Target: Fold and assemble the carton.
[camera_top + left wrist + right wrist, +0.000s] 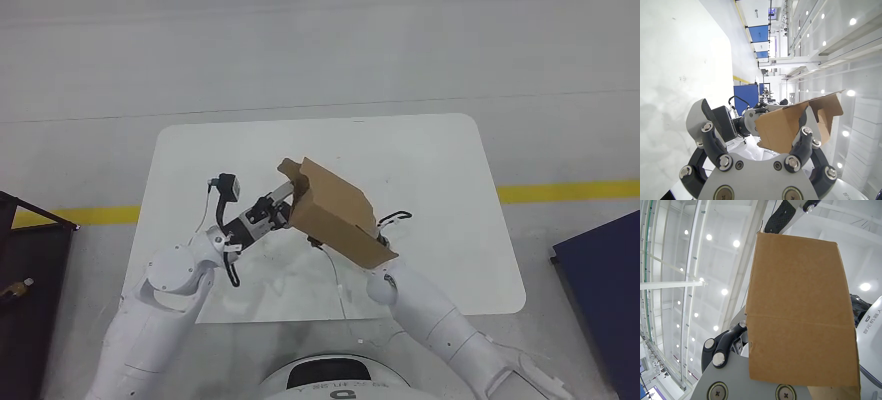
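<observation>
White matte table (440, 170) with rounded corners, on a pale grey floor crossed by a yellow stripe (570, 190); dark rack (30, 255) off one side, blue panel (600, 290) off the other. Above the table's middle, clear of its surface, a carton (335, 208) of plain brown corrugated cardboard: oblong, flat-sided, set on a slant, one end toward the left arm and the other over the right arm. Smooth unprinted panels, sharp folded edges, one straight crease across the broad face seen from the right wrist. Open at the end nearest the left arm, with loose flaps standing out, slightly ragged at one corner. Left gripper (272, 206) at that open end, fingers (696, 117) spread wide: curved pale shells lined with black pebbled rubber pads, hinged on glossy black links with bright round screw heads; one pad lying against the carton's end by the flaps, the other well apart from the cardboard. Right gripper (725, 341) beneath the carton's other end, the cardboard laid across its grey metal plate; open or closed, not to be told. Behind, seen from the wrists, a tall white hall with rows of round ceiling lamps and blue partition screens (760, 33).
</observation>
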